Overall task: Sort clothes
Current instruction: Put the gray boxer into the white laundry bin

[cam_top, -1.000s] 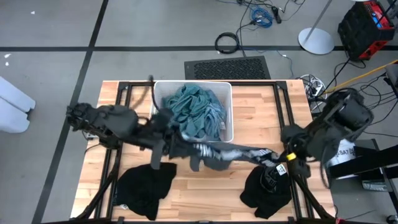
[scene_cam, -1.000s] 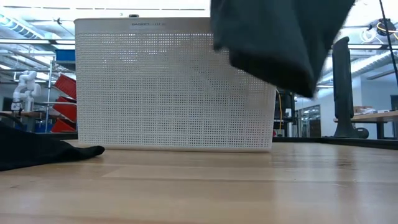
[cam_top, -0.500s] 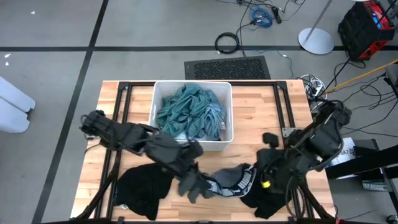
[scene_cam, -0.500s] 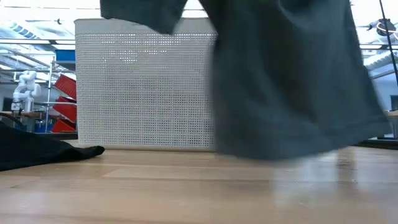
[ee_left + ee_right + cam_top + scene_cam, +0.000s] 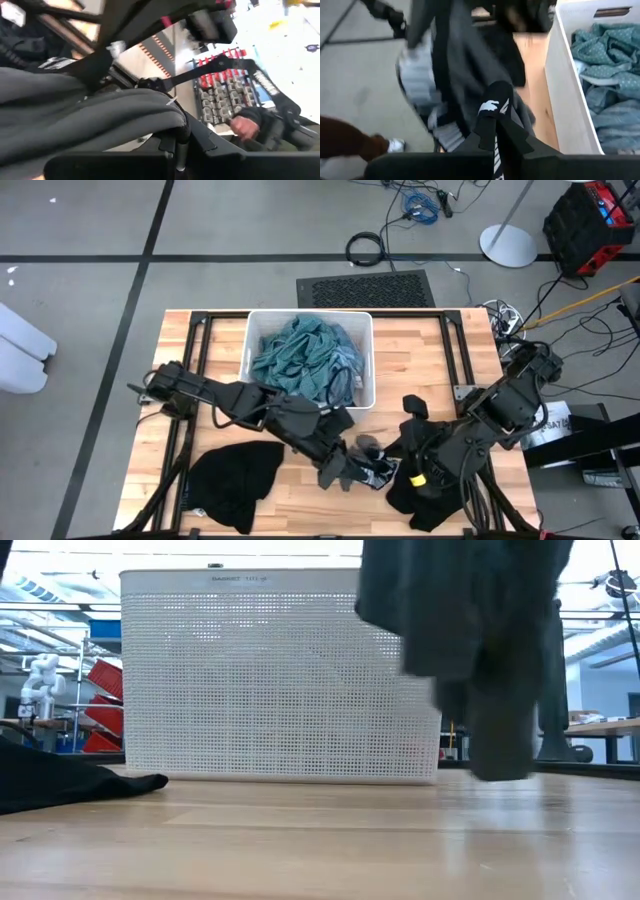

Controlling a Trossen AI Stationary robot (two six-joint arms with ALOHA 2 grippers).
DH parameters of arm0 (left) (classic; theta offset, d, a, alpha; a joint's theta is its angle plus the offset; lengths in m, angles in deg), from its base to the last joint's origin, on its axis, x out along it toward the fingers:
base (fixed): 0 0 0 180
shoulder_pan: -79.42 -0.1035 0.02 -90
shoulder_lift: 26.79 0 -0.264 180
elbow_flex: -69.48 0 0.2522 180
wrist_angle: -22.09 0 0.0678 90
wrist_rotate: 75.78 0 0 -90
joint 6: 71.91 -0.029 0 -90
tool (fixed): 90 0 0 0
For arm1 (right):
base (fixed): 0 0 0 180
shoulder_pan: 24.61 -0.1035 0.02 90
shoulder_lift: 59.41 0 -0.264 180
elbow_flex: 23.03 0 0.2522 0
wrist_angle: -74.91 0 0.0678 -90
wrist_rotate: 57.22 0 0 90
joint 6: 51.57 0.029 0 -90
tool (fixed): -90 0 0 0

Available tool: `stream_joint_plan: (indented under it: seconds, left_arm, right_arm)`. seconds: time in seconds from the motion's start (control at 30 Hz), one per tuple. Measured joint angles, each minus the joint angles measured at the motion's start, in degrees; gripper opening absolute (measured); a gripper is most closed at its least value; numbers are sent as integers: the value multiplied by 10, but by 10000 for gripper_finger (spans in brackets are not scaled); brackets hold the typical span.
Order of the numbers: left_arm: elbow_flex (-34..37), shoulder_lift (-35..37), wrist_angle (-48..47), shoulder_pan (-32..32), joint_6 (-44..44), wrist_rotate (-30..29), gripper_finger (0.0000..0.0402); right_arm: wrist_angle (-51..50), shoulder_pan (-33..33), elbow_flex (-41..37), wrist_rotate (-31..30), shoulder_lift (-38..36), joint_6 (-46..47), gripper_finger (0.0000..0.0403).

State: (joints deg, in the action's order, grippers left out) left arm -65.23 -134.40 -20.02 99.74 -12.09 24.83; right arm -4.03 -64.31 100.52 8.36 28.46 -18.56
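Observation:
A dark grey garment point(image 5: 366, 463) with white print hangs bunched between my two grippers over the near middle of the table. In the low view it shows as a dark drape point(image 5: 478, 650), its lowest end close above the wood. My left gripper point(image 5: 340, 470) is shut on its left end. My right gripper point(image 5: 398, 464) is shut on its right end. Teal and light blue clothes point(image 5: 303, 358) fill the white bin point(image 5: 366, 395). One black pile point(image 5: 235, 480) lies near left, another point(image 5: 428, 498) near right under my right arm. My left gripper pinches a thick bundle of grey folds point(image 5: 120, 120) between its two fingers, several layers together. The fingers come nearly level from the table's left. The cloth hangs below them, slack. My right gripper pinches a dark fold bearing a white logo point(image 5: 490, 106) between its fingers point(image 5: 496, 135). It slants down from the table's right. The rest of the garment droops beyond and below the fingers, slack.
The bin stands at the far middle of the table, its perforated wall point(image 5: 280, 680) behind the hanging cloth. Bare wood point(image 5: 300, 500) lies between the two black piles. A person's leg and shoe point(image 5: 380, 145) show on the floor beyond the table.
My left gripper has gone toward the near edge and the right, sinking. My right gripper has come toward the left, and the two have closed in on each other. The grey garment, stretched out between them before, now hangs bunched and slack.

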Motion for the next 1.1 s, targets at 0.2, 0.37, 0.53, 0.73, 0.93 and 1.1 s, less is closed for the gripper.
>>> stream_joint_plan:
  seconds: [0.2, 0.37, 0.53, 0.73, 0.93, 1.1]
  left_arm:
    - [1, -19, -12, -2, 29, -26, 18]
    - [1, -19, -8, -3, 29, -54, 18]
    - [1, -19, -1, -8, 29, -65, 18]
    - [1, -19, 1, -15, 29, -62, 18]
    - [1, -19, 5, -17, 24, -56, 18]
    - [1, -19, 12, -20, 23, -69, 18]
  right_arm:
    - [35, 7, 0, -7, 0, 19, 0]
    - [37, 4, 0, 3, 0, 24, 0]
    - [50, 2, 0, 20, 0, 24, 0]
    - [72, 3, 0, 20, 0, 9, 0]
    - [77, 3, 0, 69, -1, -13, 19]
    - [79, 1, 0, 100, 0, -24, 64]
